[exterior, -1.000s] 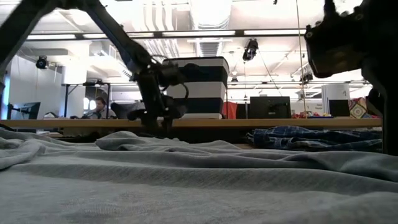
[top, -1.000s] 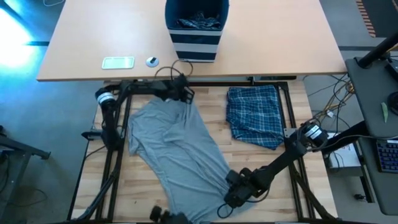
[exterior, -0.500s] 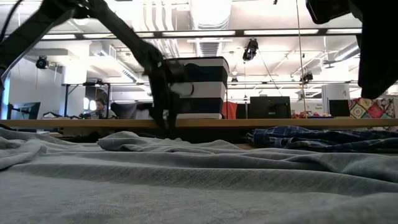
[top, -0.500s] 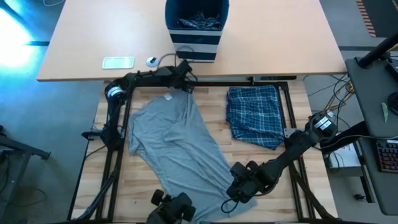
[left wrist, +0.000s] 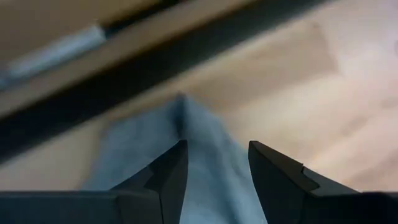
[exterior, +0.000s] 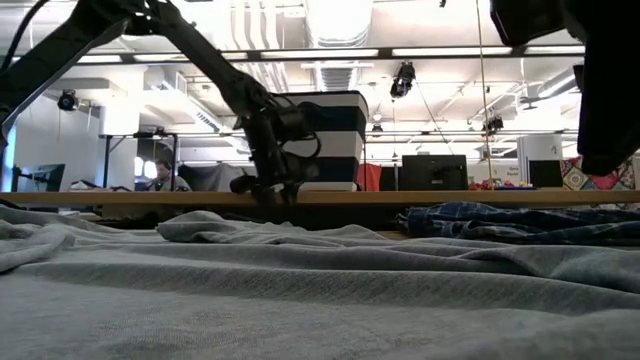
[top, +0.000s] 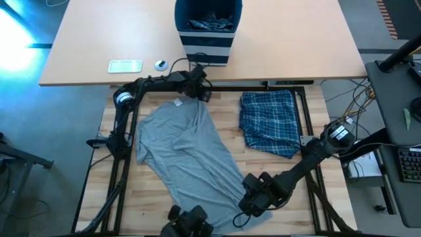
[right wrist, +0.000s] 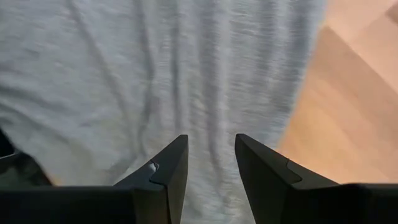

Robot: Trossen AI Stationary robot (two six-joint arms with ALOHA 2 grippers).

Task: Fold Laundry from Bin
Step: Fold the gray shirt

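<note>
Grey T-shirt (top: 183,149): spread flat on the slatted wooden work surface (top: 283,172), running diagonally from the far left toward the near centre; small white label visible near the far edge. Fills the foreground of the low view (exterior: 300,290) as rumpled folds.
Plaid garment (top: 268,122): blue-and-white, folded into a rough rectangle, lying on the work surface to the right of the grey T-shirt, apart from it. Seen in the low view as a low heap at the right (exterior: 500,222).
Bin (top: 207,31): navy with pale stripes, standing upright on the tan desk (top: 85,46) beyond the work surface; dark cloth visible inside.
Left gripper (top: 200,92): at the far edge of the work surface, over the far tip of the grey T-shirt, just in front of the bin. Fingers (left wrist: 168,177) set apart, with a narrow grey cloth strip (left wrist: 193,155) showing in the gap; nothing clamped.
Right gripper (top: 248,205): near the front edge of the work surface, over the near right hem of the grey T-shirt. Fingers (right wrist: 171,168) set apart above grey cloth (right wrist: 155,74), bare wood to one side; nothing clamped.
Desk items: pale flat rectangular object (top: 125,66) and small round object (top: 161,64), left of the bin.
Background: seated person (exterior: 160,172) far off in the room, low view only.
</note>
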